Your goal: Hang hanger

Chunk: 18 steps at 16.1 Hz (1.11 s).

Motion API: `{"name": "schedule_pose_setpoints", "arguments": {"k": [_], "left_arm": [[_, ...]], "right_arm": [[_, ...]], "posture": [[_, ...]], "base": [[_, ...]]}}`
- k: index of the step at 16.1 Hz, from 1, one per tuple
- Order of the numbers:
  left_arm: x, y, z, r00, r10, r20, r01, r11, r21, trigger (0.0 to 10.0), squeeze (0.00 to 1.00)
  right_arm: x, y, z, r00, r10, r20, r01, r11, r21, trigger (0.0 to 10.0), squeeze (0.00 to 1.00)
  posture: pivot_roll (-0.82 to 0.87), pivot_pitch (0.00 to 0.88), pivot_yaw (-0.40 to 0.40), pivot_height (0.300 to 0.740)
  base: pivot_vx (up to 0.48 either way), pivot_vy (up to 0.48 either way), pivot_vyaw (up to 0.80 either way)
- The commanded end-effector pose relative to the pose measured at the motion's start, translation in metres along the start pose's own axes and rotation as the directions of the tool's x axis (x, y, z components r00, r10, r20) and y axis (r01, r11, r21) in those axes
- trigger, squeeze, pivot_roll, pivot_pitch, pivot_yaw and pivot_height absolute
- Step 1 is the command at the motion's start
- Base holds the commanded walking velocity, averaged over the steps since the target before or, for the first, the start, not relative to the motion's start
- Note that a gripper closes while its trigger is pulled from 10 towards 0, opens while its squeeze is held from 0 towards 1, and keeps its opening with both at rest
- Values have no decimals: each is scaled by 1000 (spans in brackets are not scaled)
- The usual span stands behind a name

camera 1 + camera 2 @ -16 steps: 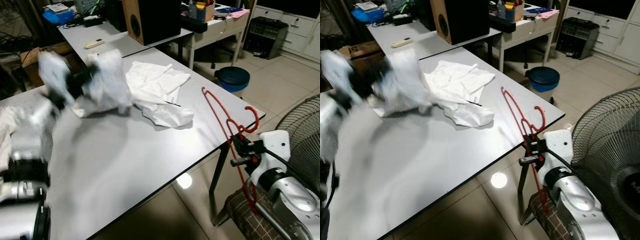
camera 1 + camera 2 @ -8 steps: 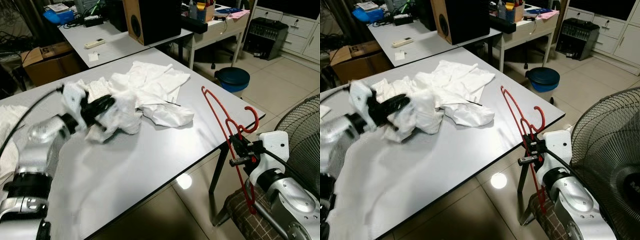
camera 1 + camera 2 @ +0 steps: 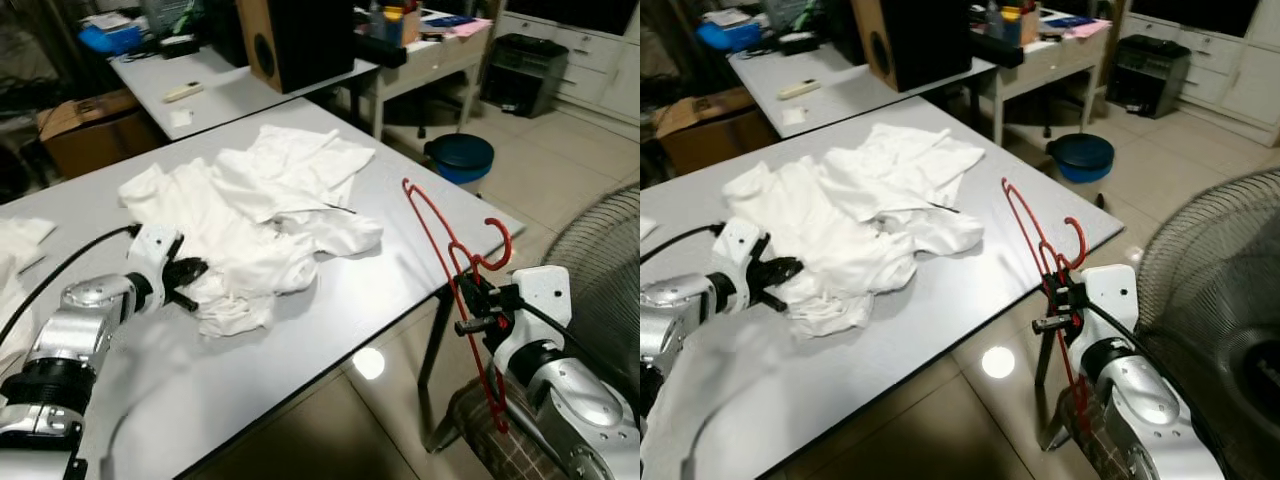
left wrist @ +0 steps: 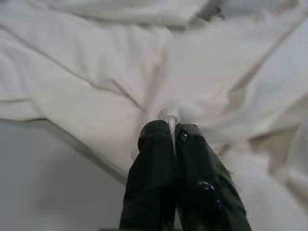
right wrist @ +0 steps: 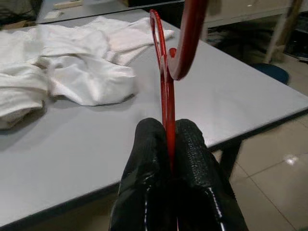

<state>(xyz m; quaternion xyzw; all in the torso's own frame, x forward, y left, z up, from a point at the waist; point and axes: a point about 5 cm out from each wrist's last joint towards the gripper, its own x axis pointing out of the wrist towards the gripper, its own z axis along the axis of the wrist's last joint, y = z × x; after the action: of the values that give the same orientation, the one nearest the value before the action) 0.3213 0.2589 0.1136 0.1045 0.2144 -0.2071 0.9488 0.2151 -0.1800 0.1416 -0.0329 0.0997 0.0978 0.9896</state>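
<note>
On the grey worktop (image 3: 330, 330) lies a heap of white clothes (image 3: 255, 215), spread from the middle of the surface toward its far side. At the near edge of that heap the left gripper (image 3: 190, 280) rests low on the worktop, its silver arm reaching in from the robot's left with a black cable trailing behind it. The left wrist view shows its two black fingers (image 4: 156, 159) pressed together on a fold of the white cloth, so the jaws are pinching the clothes.

Off the near edge of the worktop, by the right-hand corner, the right gripper (image 3: 478, 300) holds a red hanger (image 3: 455, 260). The hanger stands nearly upright, its hook curling beside the gripper and one long arm slanting up and back over the worktop's edge, while the lower part drops below the gripper. In the right wrist view the jaws are clamped tight around the hanger's thin red bar.

Beyond the worktop, behind the heap, a second worktop (image 3: 230, 95) carries a dark speaker box (image 3: 290, 40). A blue bin (image 3: 458, 157) stands on the tiled floor beyond the hanger, and a wire fan guard (image 3: 1215, 300) rises to the right of the right arm.
</note>
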Motion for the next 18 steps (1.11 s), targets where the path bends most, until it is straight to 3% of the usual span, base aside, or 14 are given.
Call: {"name": "schedule_pose_setpoints", "arguments": {"k": [1, 4, 6, 7, 8, 9, 10, 11, 12, 13, 17, 18], "left_arm": [[-6, 10, 24, 996, 33, 84, -36, 999, 38, 10000, 1000], [-10, 14, 53, 976, 4, 216, -27, 994, 104, 10000, 1000], [-11, -6, 69, 938, -144, 314, 104, 985, 141, 10000, 1000], [-8, -24, 69, 916, -256, 307, 212, 962, 170, 10000, 1000], [-8, -28, 69, 910, -282, 303, 237, 955, 177, 10000, 1000], [0, -47, 57, 906, -352, 235, 314, 931, 186, 10000, 1000], [6, -61, 45, 905, -389, 174, 352, 912, 209, 10000, 1000], [8, -64, 40, 911, -384, 153, 346, 911, 226, 10000, 1000], [13, -70, 26, 931, -357, 78, 320, 900, 297, 10000, 0], [15, -73, 19, 942, -331, 46, 299, 897, 325, 10000, 0], [17, -79, 14, 964, -260, 56, 230, 921, 314, 10000, 0], [19, -78, 14, 972, -227, 66, 195, 927, 322, 6471, 0]], "right_arm": [[-1, 2, 3, 1000, 4, 22, -4, 1000, -3, 10000, 0], [0, 1, 5, 1000, 10, 22, -10, 1000, -10, 10000, 0], [1, 0, 5, 1000, 10, 23, -10, 1000, -11, 10000, 0], [1, 0, 4, 1000, 10, 23, -10, 1000, -11, 10000, 0], [1, 1, 4, 1000, 10, 23, -10, 1000, -11, 10000, 0], [1, 1, 4, 1000, 9, 25, -8, 1000, -8, 10000, 0], [1, 2, 4, 1000, 8, 26, -8, 1000, -6, 10000, 0], [0, 2, 4, 1000, 7, 26, -7, 1000, -7, 10000, 0], [0, 2, 4, 1000, 5, 27, -5, 1000, -6, 10000, 0], [-1, 2, 5, 1000, 4, 27, -4, 1000, -6, 10000, 0], [-1, 3, 5, 1000, 9, 24, -9, 1000, -7, 10000, 0], [0, 4, 5, 1000, 14, 23, -14, 1000, -8, 10000, 0]], "posture": [[-12, 0, 132, 740], [-14, 0, 124, 740], [-14, 0, 124, 740], [-10, 0, 124, 740], [-10, 0, 124, 740], [-13, 0, 133, 740], [-18, 0, 137, 740], [-18, 0, 137, 740], [-23, 0, 140, 740], [-25, 0, 140, 740], [-27, 0, 139, 740], [-27, 0, 139, 740]], "base": [[0, 0, 0], [0, 0, 0], [0, 0, 0], [0, 0, 0], [0, 0, 0], [0, 0, 0], [0, 0, 0], [0, 0, 0], [0, 0, 0], [0, 0, 0], [0, 0, 0], [0, 0, 0]]}}
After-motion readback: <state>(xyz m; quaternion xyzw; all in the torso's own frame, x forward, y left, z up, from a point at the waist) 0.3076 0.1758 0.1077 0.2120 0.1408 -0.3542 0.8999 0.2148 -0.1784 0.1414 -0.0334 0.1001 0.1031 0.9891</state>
